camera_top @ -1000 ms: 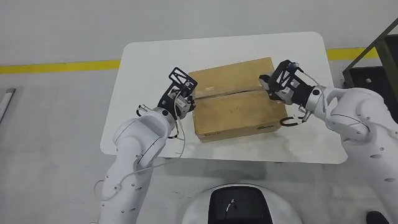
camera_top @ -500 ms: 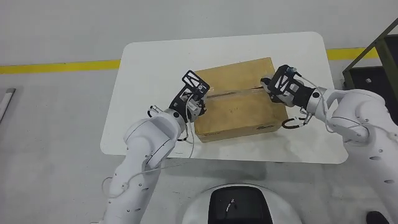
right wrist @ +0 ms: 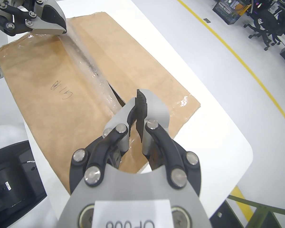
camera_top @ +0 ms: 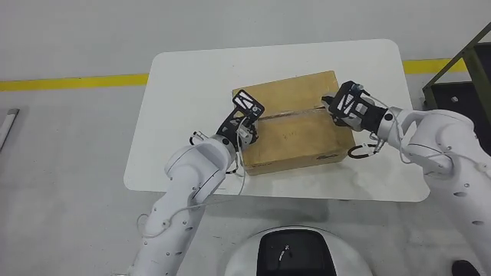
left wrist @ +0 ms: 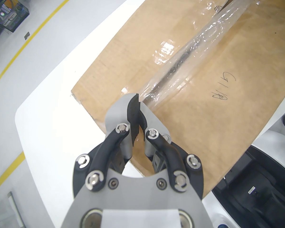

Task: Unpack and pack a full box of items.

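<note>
A brown cardboard box [camera_top: 291, 134] lies closed on the white table [camera_top: 192, 123], with clear tape [camera_top: 288, 113] along its top seam. My left gripper [camera_top: 247, 106] sits over the box's left end. Its own view shows it [left wrist: 135, 98] shut on the end of the crumpled tape [left wrist: 192, 48], which rises off the cardboard [left wrist: 239, 110]. My right gripper [camera_top: 334, 106] hovers at the seam's other end, shut [right wrist: 140, 96] with nothing seen between its fingers. A flap gapes slightly there. Across the box [right wrist: 49, 67], the left gripper [right wrist: 61, 28] holds the tape [right wrist: 85, 60].
Bare table surface [right wrist: 204, 84] lies behind and left of the box. A dark green rack [camera_top: 468, 69] stands off the table's right side. A yellow line [camera_top: 69, 83] runs across the floor.
My left gripper has moved from the box's left edge inward over the lid, along the seam. The right gripper has stayed almost where it was.
</note>
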